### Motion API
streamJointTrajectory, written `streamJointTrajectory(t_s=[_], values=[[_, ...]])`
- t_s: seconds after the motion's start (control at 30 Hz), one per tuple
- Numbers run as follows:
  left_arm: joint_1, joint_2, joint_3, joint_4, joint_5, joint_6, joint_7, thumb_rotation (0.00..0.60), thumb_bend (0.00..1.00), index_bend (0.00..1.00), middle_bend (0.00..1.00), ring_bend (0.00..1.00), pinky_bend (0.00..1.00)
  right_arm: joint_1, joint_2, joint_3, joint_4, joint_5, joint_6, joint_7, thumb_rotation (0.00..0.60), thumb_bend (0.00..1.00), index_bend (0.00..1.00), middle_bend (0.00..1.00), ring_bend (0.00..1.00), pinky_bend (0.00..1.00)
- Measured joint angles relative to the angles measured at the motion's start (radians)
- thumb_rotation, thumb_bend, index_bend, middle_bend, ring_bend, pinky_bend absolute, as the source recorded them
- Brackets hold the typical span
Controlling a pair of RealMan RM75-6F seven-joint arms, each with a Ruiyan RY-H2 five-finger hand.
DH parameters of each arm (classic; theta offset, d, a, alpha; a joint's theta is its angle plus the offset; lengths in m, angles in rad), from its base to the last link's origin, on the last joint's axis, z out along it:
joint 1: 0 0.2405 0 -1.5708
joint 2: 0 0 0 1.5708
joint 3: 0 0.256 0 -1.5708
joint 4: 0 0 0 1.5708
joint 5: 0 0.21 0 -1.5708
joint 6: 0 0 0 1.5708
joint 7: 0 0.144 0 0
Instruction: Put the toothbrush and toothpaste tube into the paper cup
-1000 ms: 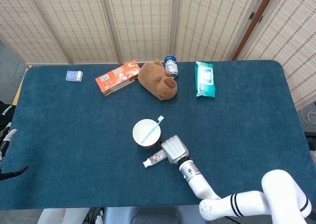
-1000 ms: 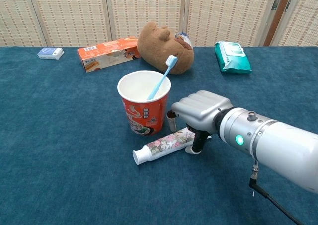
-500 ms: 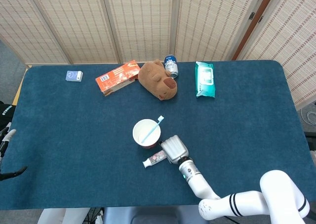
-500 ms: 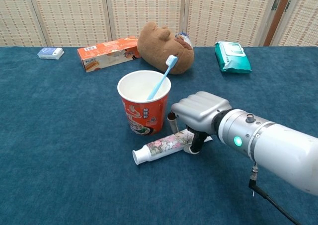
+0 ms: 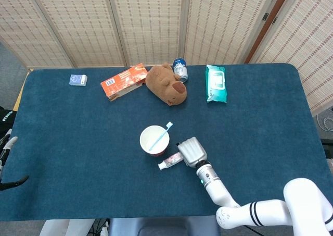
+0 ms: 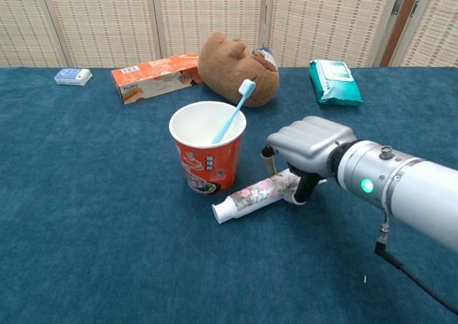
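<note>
The right hand [image 6: 309, 146] hangs low over the table, knuckles up, fingers curled downward in a grip.

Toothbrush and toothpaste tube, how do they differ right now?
The toothbrush stands tilted inside the paper cup, bristles up; the toothpaste tube is outside it, low by its base. The toothbrush is untouched; the tube's tail end is gripped by the right hand. The toothbrush is plain blue, the tube floral-patterned.

The blue surface [image 5: 78, 137] carries a paper cup [image 5: 153, 141] mid-surface (toothpaste tube [image 5: 170, 161] beside it); along the far edge: orange box [image 5: 124, 81], plush toy [image 5: 165, 84], wipes pack [image 5: 215, 83].
</note>
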Motion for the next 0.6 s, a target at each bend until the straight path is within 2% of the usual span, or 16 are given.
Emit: streamJointTrajectory(t_s=[0.33, 0.6], values=[[-0.011, -0.012, 0.002, -0.015, 0.005, -0.012, 0.041, 0.6, 0.0, 0.0, 0.0, 0.0, 0.0, -0.039, 0.198, -0.015, -0.083, 0.033, 0.02, 0.016, 0.6, 0.24, 0.59, 1.0, 1.0, 1.0], [-0.016, -0.021, 0.002, -0.025, 0.003, -0.017, 0.066, 0.6, 0.0, 0.0, 0.0, 0.0, 0.0, -0.054, 0.249, -0.035, -0.099, 0.061, -0.006, 0.039, 0.6, 0.23, 0.53, 1.0, 1.0, 1.0]])
